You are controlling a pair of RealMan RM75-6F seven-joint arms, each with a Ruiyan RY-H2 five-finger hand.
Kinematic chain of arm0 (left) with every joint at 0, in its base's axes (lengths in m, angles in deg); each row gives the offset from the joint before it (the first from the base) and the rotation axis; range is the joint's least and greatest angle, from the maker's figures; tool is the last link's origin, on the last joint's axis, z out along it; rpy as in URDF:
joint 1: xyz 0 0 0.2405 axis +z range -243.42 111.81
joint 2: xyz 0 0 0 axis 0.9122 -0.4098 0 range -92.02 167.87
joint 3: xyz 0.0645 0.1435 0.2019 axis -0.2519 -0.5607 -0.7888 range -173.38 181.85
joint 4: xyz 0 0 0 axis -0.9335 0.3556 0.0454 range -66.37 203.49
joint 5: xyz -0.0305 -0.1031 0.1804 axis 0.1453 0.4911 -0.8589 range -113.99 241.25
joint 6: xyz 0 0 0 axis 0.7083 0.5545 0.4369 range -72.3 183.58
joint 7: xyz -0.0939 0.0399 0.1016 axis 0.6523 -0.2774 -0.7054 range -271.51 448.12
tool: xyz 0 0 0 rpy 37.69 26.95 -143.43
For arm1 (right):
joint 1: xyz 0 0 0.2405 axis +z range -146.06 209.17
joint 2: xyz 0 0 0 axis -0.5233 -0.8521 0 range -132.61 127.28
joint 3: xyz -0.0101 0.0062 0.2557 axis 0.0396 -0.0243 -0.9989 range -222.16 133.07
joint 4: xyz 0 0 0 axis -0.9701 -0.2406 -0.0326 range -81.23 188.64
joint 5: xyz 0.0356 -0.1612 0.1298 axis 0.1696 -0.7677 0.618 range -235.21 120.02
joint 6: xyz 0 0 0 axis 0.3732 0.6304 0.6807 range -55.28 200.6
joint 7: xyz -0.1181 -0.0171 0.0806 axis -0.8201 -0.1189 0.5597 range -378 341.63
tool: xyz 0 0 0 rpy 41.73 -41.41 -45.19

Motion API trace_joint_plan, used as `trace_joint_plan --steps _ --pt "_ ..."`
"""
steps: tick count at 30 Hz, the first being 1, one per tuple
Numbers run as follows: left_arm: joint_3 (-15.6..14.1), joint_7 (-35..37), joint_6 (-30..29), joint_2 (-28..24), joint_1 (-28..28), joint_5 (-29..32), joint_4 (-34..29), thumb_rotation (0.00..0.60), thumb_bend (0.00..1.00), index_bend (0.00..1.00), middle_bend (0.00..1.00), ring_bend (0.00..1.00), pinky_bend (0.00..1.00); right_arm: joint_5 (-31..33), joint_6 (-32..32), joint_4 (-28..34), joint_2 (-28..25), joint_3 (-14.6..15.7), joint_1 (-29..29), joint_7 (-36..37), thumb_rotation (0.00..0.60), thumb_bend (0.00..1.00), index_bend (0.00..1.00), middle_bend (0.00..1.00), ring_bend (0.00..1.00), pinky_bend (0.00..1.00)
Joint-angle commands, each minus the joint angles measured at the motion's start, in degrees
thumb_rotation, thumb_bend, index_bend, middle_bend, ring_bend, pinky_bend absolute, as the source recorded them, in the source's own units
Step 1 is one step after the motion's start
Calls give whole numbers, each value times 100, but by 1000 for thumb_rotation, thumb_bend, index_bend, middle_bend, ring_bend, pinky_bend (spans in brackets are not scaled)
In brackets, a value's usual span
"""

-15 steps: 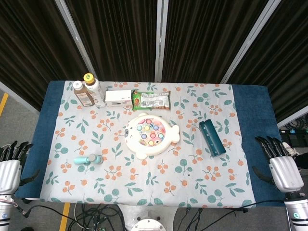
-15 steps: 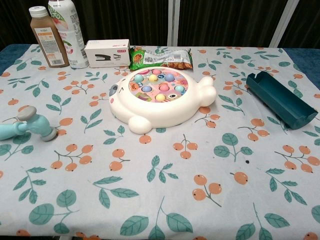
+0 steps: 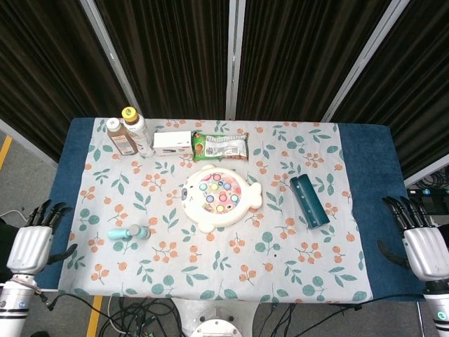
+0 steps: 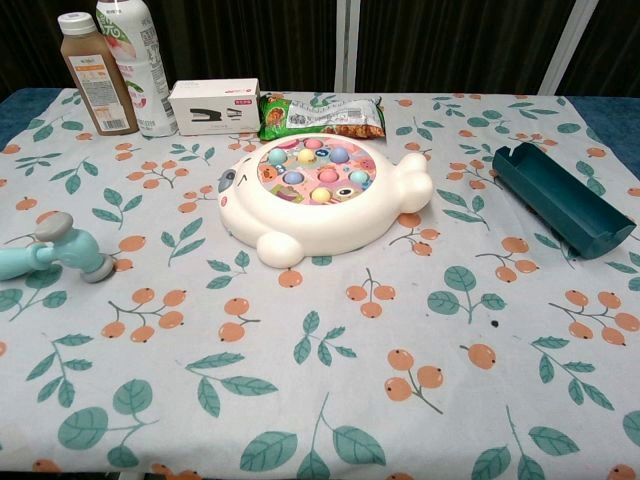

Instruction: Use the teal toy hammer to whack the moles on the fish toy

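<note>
The teal toy hammer (image 3: 128, 232) lies flat on the left part of the floral tablecloth, its grey-tipped head (image 4: 72, 252) toward the table's middle. The white fish toy (image 3: 219, 196) with several pastel moles (image 4: 317, 169) sits at the table's centre. My left hand (image 3: 31, 246) hovers off the table's left edge, fingers spread and holding nothing, well left of the hammer. My right hand (image 3: 423, 245) hangs beyond the right edge, fingers apart and empty. Neither hand shows in the chest view.
Two bottles (image 3: 130, 133), a white stapler box (image 3: 172, 143) and a green snack bag (image 3: 221, 147) line the back edge. A dark teal open box (image 3: 309, 201) lies right of the fish toy. Cables trail below the front edge.
My left hand has moved right and a little up, closer to the table's left edge. My right hand has shifted slightly up and right.
</note>
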Motion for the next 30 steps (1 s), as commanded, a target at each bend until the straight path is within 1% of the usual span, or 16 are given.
trace_joint_plan --steps 1,4,5,8,11,14,17,21,25,30 --pt "84 -61 803 62 -543 46 -228 600 180 226 176 83 139 5 25 7 -12 -14 -2 -17 600 212 9 107 0 0" --pt "203 -173 1237 202 -855 229 -262 600 187 248 195 103 163 17 33 14 -27 -25 0 -40 600 212 9 107 0 0" --pt "242 -266 1365 274 -952 317 -278 600 191 252 201 112 187 27 25 18 -34 -28 3 -50 600 212 9 107 0 0" --pt "281 -416 1636 453 -1130 536 -340 600 204 254 203 117 265 55 13 29 -49 -36 7 -71 600 211 9 107 0 0" --pt "293 -399 1773 591 -1223 691 -353 600 209 260 211 138 282 81 0 30 -58 -42 10 -75 600 211 9 107 0 0" --pt "268 -525 1780 694 -1240 832 -300 600 213 282 225 160 298 111 -39 33 -64 -49 27 -79 600 211 9 107 0 0" --pt "251 -583 1713 813 -1210 968 -244 600 214 296 245 190 337 115 -75 29 -54 -49 48 -78 600 212 9 107 0 0" --pt "239 -608 1669 987 -1194 1122 -93 600 221 312 258 203 345 117 -133 16 -32 -46 84 -71 600 212 10 107 0 0" --pt "192 -448 1601 1135 -1163 1077 54 600 227 322 276 220 346 120 -149 13 -26 -41 93 -71 600 212 10 108 0 0" --pt "137 -443 1530 1292 -1137 1067 311 600 228 322 312 254 345 152 -163 16 -27 -40 92 -80 600 211 9 109 0 0"
